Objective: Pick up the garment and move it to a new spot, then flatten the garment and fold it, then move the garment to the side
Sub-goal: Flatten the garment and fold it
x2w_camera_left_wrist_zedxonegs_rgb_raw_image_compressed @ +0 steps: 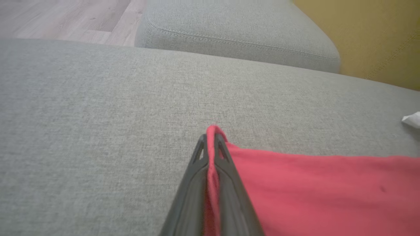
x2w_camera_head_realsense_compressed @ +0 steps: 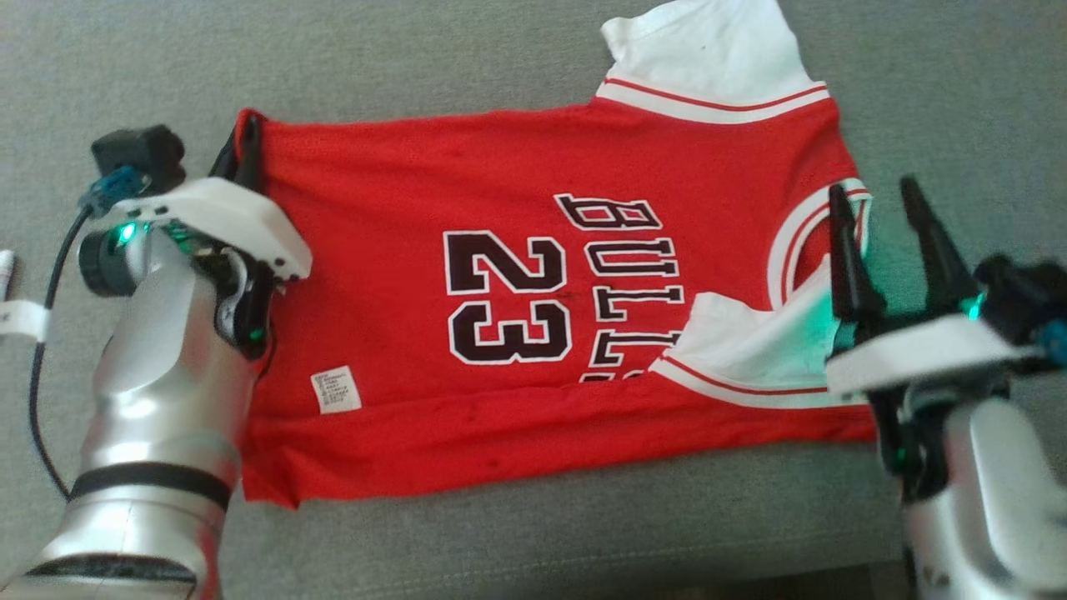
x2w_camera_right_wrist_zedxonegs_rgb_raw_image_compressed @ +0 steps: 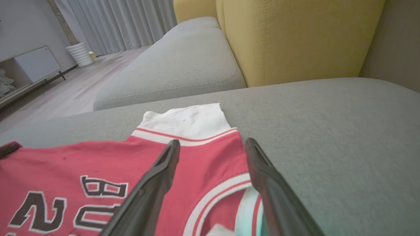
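Note:
The garment [x2w_camera_head_realsense_compressed: 500, 275] is a red basketball jersey with white sleeves and dark lettering, spread flat on the grey cushion [x2w_camera_head_realsense_compressed: 467, 67]. My left gripper [x2w_camera_head_realsense_compressed: 248, 133] is shut on its far left hem corner. In the left wrist view, the red cloth [x2w_camera_left_wrist_zedxonegs_rgb_raw_image_compressed: 311, 190] is pinched between the closed fingers [x2w_camera_left_wrist_zedxonegs_rgb_raw_image_compressed: 197, 183] of the left gripper [x2w_camera_left_wrist_zedxonegs_rgb_raw_image_compressed: 211, 139]. My right gripper [x2w_camera_head_realsense_compressed: 875, 200] stands open over the collar end on the right, its fingers [x2w_camera_right_wrist_zedxonegs_rgb_raw_image_compressed: 154, 183] above the red cloth [x2w_camera_right_wrist_zedxonegs_rgb_raw_image_compressed: 65, 170] and the white collar trim, holding nothing.
A yellow backrest [x2w_camera_right_wrist_zedxonegs_rgb_raw_image_compressed: 295, 36] rises behind the cushion, and a second grey cushion [x2w_camera_right_wrist_zedxonegs_rgb_raw_image_compressed: 177, 65] lies beyond. Wooden floor [x2w_camera_left_wrist_zedxonegs_rgb_raw_image_compressed: 65, 19] lies past the cushion's far edge. The sofa's front edge [x2w_camera_head_realsense_compressed: 583, 575] runs near the bottom of the head view.

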Robot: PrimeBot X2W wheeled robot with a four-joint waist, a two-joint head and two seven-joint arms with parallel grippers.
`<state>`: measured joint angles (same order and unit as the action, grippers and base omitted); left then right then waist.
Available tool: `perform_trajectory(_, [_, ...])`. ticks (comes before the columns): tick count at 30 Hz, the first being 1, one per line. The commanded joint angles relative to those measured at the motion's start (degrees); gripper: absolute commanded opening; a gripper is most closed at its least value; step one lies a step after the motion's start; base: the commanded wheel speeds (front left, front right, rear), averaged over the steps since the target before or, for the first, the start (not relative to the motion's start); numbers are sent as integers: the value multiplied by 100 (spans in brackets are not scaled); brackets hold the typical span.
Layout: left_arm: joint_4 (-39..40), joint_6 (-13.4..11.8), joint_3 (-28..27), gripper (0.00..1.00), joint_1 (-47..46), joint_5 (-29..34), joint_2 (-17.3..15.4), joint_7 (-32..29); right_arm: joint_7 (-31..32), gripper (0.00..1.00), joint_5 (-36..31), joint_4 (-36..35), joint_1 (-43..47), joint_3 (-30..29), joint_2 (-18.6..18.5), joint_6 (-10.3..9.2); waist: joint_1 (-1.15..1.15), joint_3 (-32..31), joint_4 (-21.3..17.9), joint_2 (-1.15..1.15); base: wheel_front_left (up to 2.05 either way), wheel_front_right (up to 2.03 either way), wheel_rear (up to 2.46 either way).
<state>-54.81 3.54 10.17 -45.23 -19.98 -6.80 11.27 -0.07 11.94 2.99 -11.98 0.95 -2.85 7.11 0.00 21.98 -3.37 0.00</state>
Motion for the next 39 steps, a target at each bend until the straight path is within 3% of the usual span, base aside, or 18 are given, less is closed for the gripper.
perform_trajectory(1, [100, 27, -105, 0, -285, -14, -136, 98, -26, 100, 17, 6, -422, 76, -132, 37, 0, 67, 71, 0, 0, 0, 0])
perform_trajectory(17, [264, 181, 292, 0, -1057, -54, 310, 336, 339, 100, 315, 3113, -3882, 480, -883, 37, 0, 981, 700, 0, 0, 0, 0])
perform_trajectory(22, [250, 212, 442, 0, -1126, -138, 367, 359, 687, 100, 245, 4209, -4550, 683, -1001, 37, 0, 1040, 801, 0, 0, 0, 0])
perform_trajectory(27, [250, 217, 565, 0, -1126, -223, 385, 369, 864, 100, 237, 4853, -4870, 748, -974, 37, 0, 1025, 832, 0, 0, 0, 0])
perform_trajectory(30, [296, 204, 585, 0, -1083, -271, 388, 371, 927, 0, 328, 5045, -4930, 860, -938, 37, 0, 983, 804, 0, 0, 0, 0])
perform_trajectory(39, [615, 110, 406, 0, -797, -290, 347, 372, 486, 0, 800, 4762, -4884, 1322, -1005, 37, 0, 745, 688, 0, 0, 0, 0])
